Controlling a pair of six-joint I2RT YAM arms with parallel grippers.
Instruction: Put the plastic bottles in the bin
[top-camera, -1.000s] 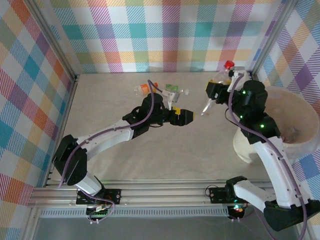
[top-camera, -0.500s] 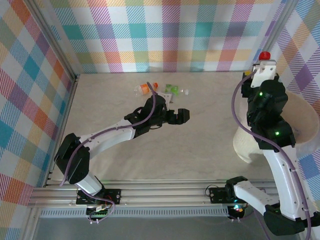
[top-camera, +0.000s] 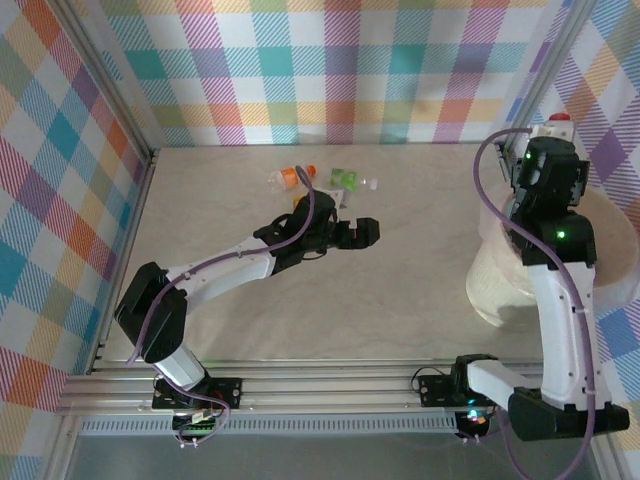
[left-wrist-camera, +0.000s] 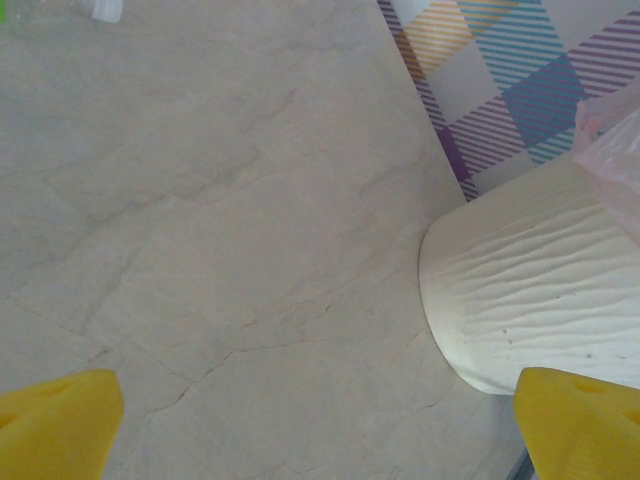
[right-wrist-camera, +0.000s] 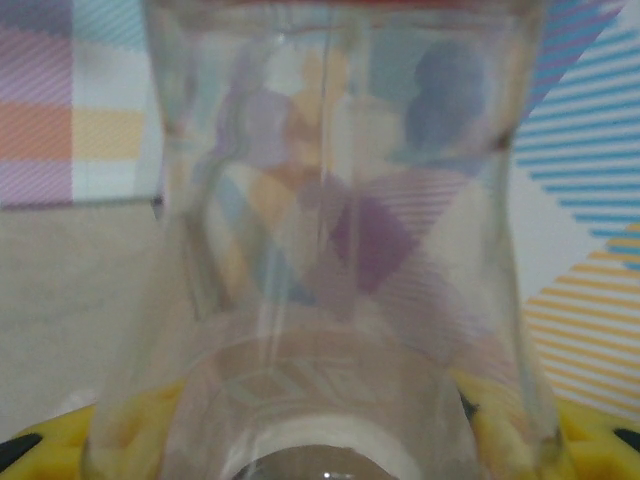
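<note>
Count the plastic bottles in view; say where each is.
3. The orange-labelled bottle and green-labelled bottle lie far back on the table; the red-capped clear bottle is held in the right tool near the bin. Others may hide inside it.

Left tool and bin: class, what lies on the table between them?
Bare table, seen in the top external view: nothing lies between the left tool and the bin.

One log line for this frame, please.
right tool: shut on clear bottle, high by bin | left tool: open, above table | orange bottle, green bottle: on table
</note>
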